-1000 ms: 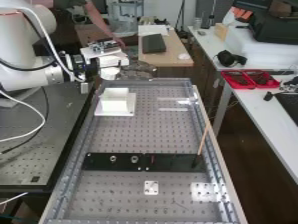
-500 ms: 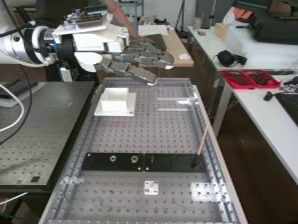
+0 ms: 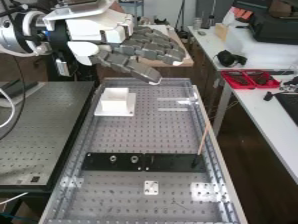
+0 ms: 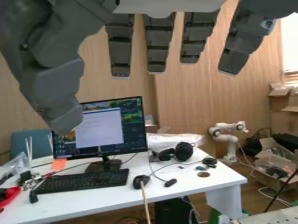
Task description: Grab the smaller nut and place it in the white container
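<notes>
In the high view, the open hand (image 3: 143,52) hangs higher than the white container (image 3: 116,103), the larger nut (image 3: 113,159) and smaller nut this side of it; the wrist view has a monitor (image 4: 100,131).

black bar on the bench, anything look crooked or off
A thin stick slants up at the right end of the black bar in the high view; it looks odd since the larger nut and smaller nut sit neatly in line.

White container (image 3: 115,106), dark grey hand (image 3: 148,50), black bar (image 3: 100,165), red trays (image 3: 242,86) — dot-patterned grey bench (image 3: 133,135)
</notes>
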Controlling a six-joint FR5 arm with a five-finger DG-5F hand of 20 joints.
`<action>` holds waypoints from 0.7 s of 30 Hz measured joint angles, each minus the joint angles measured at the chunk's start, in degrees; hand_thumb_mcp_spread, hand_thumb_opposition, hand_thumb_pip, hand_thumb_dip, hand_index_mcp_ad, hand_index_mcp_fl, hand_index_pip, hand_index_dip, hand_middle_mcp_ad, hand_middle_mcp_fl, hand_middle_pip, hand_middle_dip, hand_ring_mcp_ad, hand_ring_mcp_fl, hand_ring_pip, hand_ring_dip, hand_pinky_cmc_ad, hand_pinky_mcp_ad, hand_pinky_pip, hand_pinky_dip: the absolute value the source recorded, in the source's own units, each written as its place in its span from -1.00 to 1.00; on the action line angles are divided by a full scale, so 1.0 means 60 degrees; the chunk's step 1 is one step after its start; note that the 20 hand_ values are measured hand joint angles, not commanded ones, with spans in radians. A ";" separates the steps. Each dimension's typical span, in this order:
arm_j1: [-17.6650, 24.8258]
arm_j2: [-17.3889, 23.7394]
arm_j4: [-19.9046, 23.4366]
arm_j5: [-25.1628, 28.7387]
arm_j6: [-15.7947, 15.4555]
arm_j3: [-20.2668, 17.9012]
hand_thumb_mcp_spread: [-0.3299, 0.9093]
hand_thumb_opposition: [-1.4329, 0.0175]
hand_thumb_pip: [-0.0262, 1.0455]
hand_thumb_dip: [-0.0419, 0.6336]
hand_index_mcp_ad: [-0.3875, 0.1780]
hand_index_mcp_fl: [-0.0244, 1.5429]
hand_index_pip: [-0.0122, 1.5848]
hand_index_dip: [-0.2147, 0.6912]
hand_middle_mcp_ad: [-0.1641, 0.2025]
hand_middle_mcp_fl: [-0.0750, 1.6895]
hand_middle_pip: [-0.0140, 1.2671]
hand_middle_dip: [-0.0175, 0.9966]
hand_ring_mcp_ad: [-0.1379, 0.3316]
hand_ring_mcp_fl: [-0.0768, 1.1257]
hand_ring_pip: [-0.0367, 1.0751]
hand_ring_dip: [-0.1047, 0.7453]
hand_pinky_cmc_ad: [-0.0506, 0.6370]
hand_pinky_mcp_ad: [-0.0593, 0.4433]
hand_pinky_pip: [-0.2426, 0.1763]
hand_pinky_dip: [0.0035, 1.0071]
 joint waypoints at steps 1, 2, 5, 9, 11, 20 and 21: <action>-0.0010 -0.0013 -0.0023 -0.0037 0.0002 0.0034 -0.06 -0.05 0.36 -0.32 -0.11 -0.96 -0.32 -0.31 0.14 -0.82 -0.79 -0.51 0.10 -0.85 -0.77 -0.51 0.06 0.41 -0.08 -0.49; -0.0015 -0.0019 -0.0036 -0.0054 -0.0003 0.0052 -0.06 -0.05 0.36 -0.32 -0.11 -0.96 -0.32 -0.30 0.14 -0.82 -0.79 -0.51 0.10 -0.85 -0.77 -0.51 0.06 0.41 -0.08 -0.49; -0.0036 -0.0052 -0.0087 -0.0108 -0.0016 0.0126 -0.06 -0.05 0.36 -0.32 -0.11 -0.96 -0.32 -0.29 0.12 -0.82 -0.79 -0.51 0.10 -0.85 -0.77 -0.51 0.12 0.42 -0.08 -0.49; -0.0046 -0.0098 -0.0146 -0.0192 -0.0003 0.0189 -0.06 -0.05 0.36 -0.32 -0.11 -0.94 -0.34 -0.28 0.14 -0.82 -0.79 -0.51 0.10 -0.85 -0.77 -0.51 0.12 0.42 -0.08 -0.49; -0.0046 -0.0107 -0.0159 -0.0204 0.0007 0.0202 -0.06 -0.05 0.36 -0.32 -0.11 -0.94 -0.34 -0.28 0.12 -0.82 -0.79 -0.51 0.10 -0.85 -0.77 -0.51 0.12 0.42 -0.08 -0.49; -0.0041 -0.0145 -0.0304 -0.0228 0.0007 0.0294 -0.06 -0.05 0.36 -0.32 -0.11 -0.94 -0.36 -0.26 0.12 -0.82 -0.79 -0.51 0.10 -0.85 -0.77 -0.51 0.12 0.41 -0.13 -0.50; -0.0031 -0.0153 -0.0334 -0.0219 -0.0025 0.0305 -0.06 -0.05 0.36 -0.32 -0.11 -0.94 -0.36 -0.25 0.12 -0.82 -0.79 -0.51 0.10 -0.85 -0.77 -0.51 0.12 0.41 -0.13 -0.49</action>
